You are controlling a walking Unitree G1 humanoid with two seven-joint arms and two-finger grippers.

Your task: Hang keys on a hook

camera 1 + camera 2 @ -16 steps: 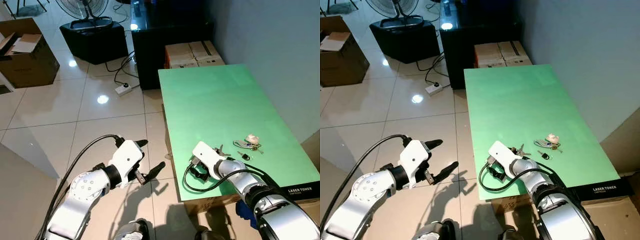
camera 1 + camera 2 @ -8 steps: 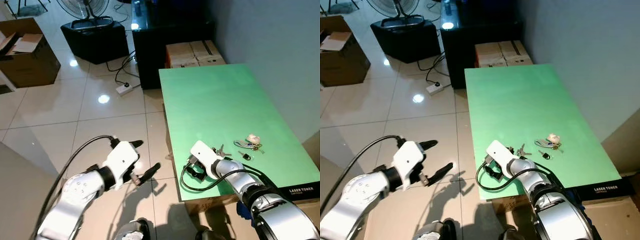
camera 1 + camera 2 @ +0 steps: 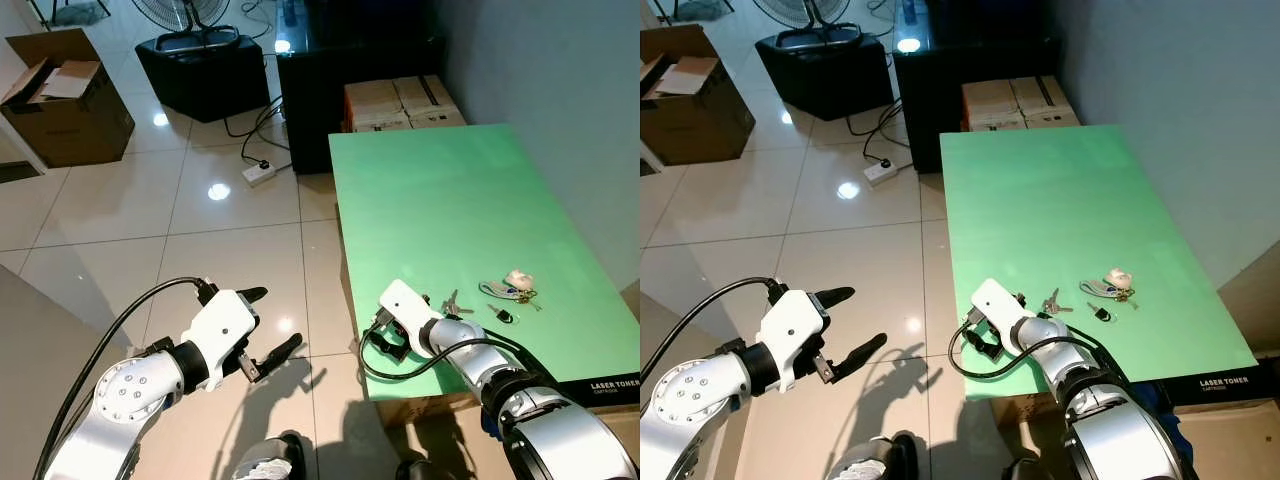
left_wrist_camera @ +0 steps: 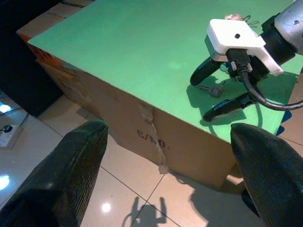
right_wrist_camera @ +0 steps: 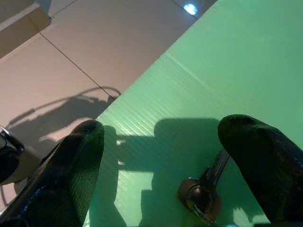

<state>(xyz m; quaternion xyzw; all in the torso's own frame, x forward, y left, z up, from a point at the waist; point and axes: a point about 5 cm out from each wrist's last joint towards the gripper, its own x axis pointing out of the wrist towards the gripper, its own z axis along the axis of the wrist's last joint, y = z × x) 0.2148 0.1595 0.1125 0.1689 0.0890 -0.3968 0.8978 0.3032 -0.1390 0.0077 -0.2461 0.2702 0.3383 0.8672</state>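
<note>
Upper left of the head view we see an open brown cardboard box on the glossy cream tiled floor. Next to it, top centre, is a black fan base unit, with a white power strip and its black cables on the tiles below.

Lower left: our left gripper hangs over the floor, well apart from the table. Its two black fingers are spread wide, nothing between them. In the left wrist view the fingers frame the table's cardboard side.

Top centre-right: a dark cabinet, with stacked tan cardboard cartons in front of it, against the far end of the green corrugated-plastic tabletop.

Lower centre-right: our right gripper sits low over the tabletop's near left corner, white wrist block behind it. Fingers are parted, holding nothing. In the right wrist view the fingers straddle bare green sheet, and the silver key lies flat on the surface nearer one finger. It's not touching.

The silver key is beneath the gripper, back from its tips. Further right on the tabletop, near the right edge, lies the bunch of keys with pale fob and ring, with a small black key fob just beside it. All flat on the table, apart from the gripper.

Lower right corner: a black laser toner box below the table edge.
</note>
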